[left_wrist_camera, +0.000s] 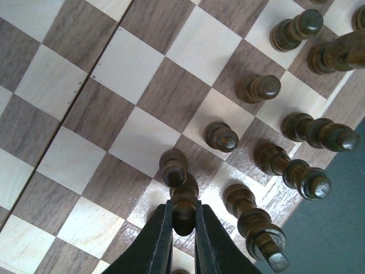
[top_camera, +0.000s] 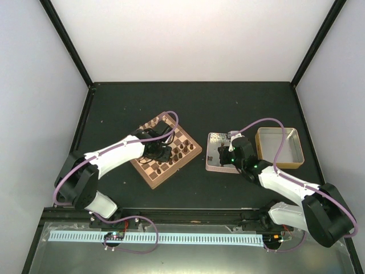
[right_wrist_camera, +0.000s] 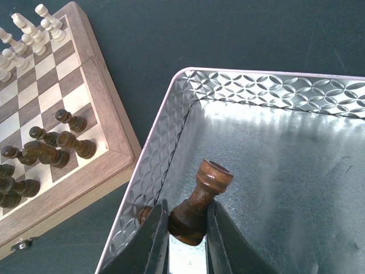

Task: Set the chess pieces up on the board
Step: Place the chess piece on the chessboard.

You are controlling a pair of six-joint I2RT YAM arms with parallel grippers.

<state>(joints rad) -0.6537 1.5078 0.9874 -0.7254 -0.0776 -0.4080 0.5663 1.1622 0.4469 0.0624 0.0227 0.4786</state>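
Observation:
My left gripper (left_wrist_camera: 183, 214) is shut on the head of a dark pawn (left_wrist_camera: 184, 197), whose base is down at a light square of the board (left_wrist_camera: 131, 68). Another pawn (left_wrist_camera: 173, 165) stands just beyond it. Several dark pieces (left_wrist_camera: 259, 87) stand in two rows along the board's edge. Seen from above, the left gripper (top_camera: 162, 153) is over the board's near-right part (top_camera: 155, 181). My right gripper (right_wrist_camera: 188, 220) is shut on the base of a dark rook (right_wrist_camera: 202, 197), tilted over the silvery tin (right_wrist_camera: 171, 131). A second dark piece (right_wrist_camera: 145, 214) peeks out beside the left finger.
The tin (top_camera: 215, 166) lies right of the board, with a tan tray (top_camera: 278, 165) further right. Pale cream pieces (right_wrist_camera: 28, 28) stand at the board's far side. The board's rim (right_wrist_camera: 108, 131) lies close to the tin's left wall.

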